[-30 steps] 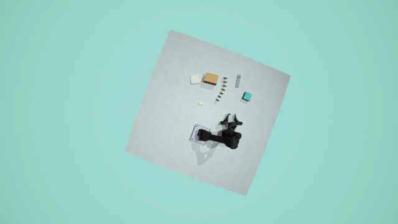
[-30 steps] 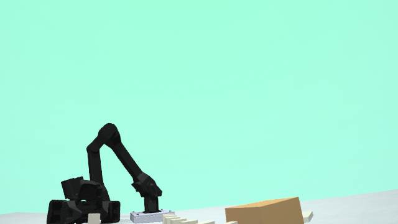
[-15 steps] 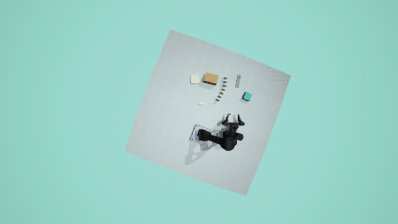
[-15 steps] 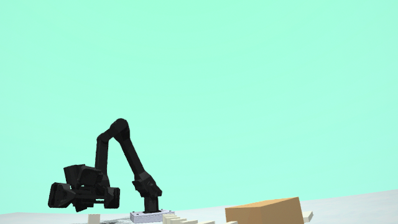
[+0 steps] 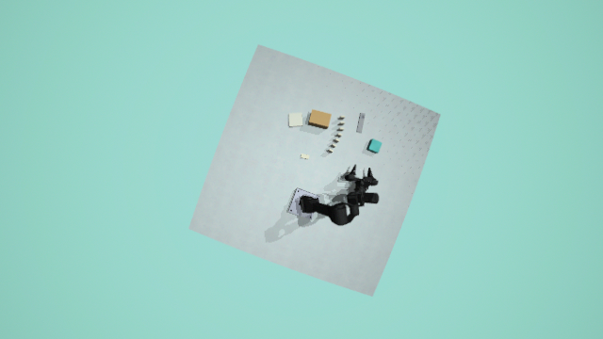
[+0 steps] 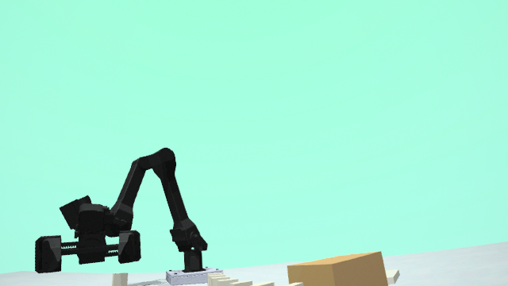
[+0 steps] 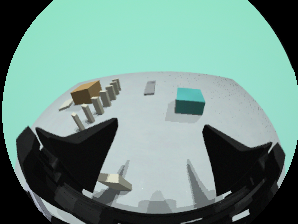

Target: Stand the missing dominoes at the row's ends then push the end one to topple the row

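The top view shows the gripper (image 5: 362, 171) (image 6: 88, 251) (image 7: 162, 125) open and empty.

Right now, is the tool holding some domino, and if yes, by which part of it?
Nothing is held. The tool is open, and a domino is below it, outside the grip.

Top: high, far, straight down over worktop (image 5: 236, 188). Exterior: low, level, closer. Wrist: at hand, outward. Exterior, wrist share row (image 6: 234, 283) (image 7: 97, 105).
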Action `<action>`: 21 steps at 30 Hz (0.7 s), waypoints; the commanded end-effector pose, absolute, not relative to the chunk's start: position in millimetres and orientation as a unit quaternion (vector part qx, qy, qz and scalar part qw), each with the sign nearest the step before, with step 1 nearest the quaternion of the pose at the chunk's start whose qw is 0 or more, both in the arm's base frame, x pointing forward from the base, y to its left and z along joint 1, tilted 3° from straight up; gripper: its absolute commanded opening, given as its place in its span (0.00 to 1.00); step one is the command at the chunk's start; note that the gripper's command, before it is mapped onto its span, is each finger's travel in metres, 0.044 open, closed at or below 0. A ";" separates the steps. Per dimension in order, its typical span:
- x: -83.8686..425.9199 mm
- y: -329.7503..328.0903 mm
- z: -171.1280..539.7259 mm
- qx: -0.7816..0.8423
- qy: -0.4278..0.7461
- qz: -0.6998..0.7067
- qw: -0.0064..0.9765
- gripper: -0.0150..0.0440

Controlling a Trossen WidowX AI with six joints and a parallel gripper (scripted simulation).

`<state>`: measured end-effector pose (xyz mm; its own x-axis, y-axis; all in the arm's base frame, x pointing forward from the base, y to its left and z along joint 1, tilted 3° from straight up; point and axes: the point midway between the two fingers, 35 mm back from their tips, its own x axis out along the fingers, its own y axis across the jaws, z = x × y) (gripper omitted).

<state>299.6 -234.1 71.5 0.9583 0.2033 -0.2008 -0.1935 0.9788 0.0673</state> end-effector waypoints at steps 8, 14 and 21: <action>343.0 -236.1 83.5 -0.066 0.434 0.027 0.898 1.00; 326.8 -218.3 93.1 -0.095 0.528 0.044 0.843 1.00; 303.0 -200.2 109.8 -0.132 0.611 0.069 0.777 1.00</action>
